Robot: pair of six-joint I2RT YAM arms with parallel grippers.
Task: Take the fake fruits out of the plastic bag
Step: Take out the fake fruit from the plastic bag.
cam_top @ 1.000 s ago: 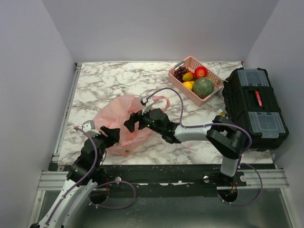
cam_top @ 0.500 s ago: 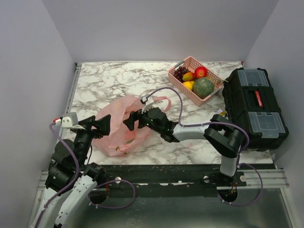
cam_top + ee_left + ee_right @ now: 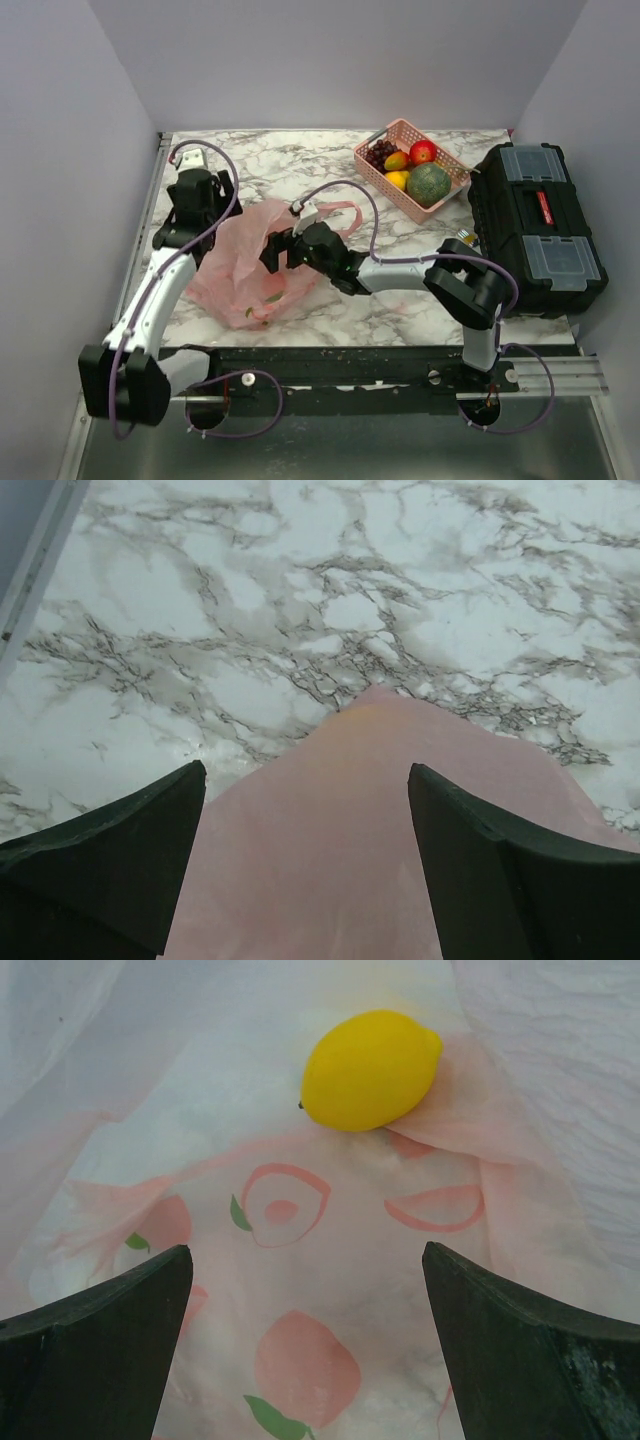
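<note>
Two arms meet at the plastic bag [image 3: 238, 272] from above, the right gripper [image 3: 274, 251] nearer, at its mouth. Left wrist: the left gripper [image 3: 305, 775] is spread over pink film, clamping nothing. Right wrist: jaws wide and empty, lemon [image 3: 370, 1070] dead ahead inside the bag, long axis finger to finger.

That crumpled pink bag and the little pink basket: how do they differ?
The bag is thin, crinkled and see-through, slumped on the table; the basket is a stiff lattice holding its shape. One yellow fruit shows in the bag; the basket holds several, including a green melon and a red apple. Both are pink and hold fruit.
</note>
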